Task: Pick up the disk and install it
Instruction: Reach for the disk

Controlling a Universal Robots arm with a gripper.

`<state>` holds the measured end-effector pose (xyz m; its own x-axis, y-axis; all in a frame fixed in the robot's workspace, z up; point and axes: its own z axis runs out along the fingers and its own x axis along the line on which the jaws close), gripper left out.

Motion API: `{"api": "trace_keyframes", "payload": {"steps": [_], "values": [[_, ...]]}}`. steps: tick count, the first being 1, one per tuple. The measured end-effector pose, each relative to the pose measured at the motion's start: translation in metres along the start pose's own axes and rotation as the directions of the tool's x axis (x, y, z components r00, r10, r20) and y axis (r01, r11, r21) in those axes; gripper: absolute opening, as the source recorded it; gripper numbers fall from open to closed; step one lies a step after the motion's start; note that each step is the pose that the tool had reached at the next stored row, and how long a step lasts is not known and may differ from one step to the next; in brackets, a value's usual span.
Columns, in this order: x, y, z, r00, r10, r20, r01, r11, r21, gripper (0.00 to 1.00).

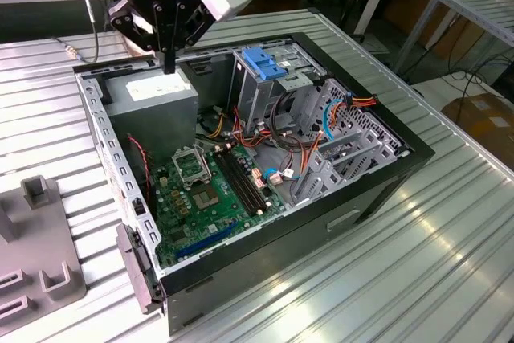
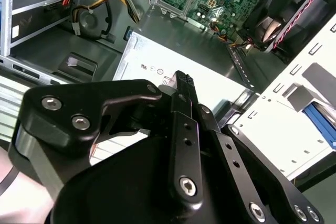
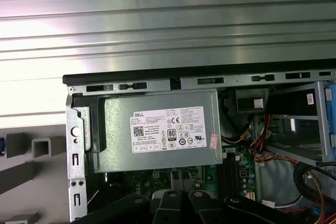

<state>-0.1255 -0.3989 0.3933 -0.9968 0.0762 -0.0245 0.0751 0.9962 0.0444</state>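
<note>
Your gripper (image 1: 169, 67) hangs over the power supply (image 1: 157, 95), which sits in the far corner of the open computer case (image 1: 418, 155) on the exterior view's left. The jaws are closed together with nothing held between them. In the second wrist view their tips point down at the supply's pale label; whether they touch it, you cannot tell.

You cannot tell where the disk is. A blue plastic bracket (image 1: 260, 63) tops the grey drive cage (image 1: 250, 94), well apart from the jaws toward the exterior view's right.

Between cage and supply, red, yellow and black cables run down to the green motherboard (image 1: 210, 192) on the case floor. The case stands on a ribbed metal surface (image 1: 385, 275). A grey fixture (image 1: 44, 267) with upright blocks rests beside it at the exterior view's left.
</note>
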Motion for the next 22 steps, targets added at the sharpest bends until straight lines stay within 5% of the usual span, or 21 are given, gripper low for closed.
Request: {"api": "trace_keyframes", "payload": {"steps": [22], "values": [[0.0107,-0.0008,-0.0002,1.0,0.0,-0.0014,0.0,1.0,0.0001,0.1]]}}
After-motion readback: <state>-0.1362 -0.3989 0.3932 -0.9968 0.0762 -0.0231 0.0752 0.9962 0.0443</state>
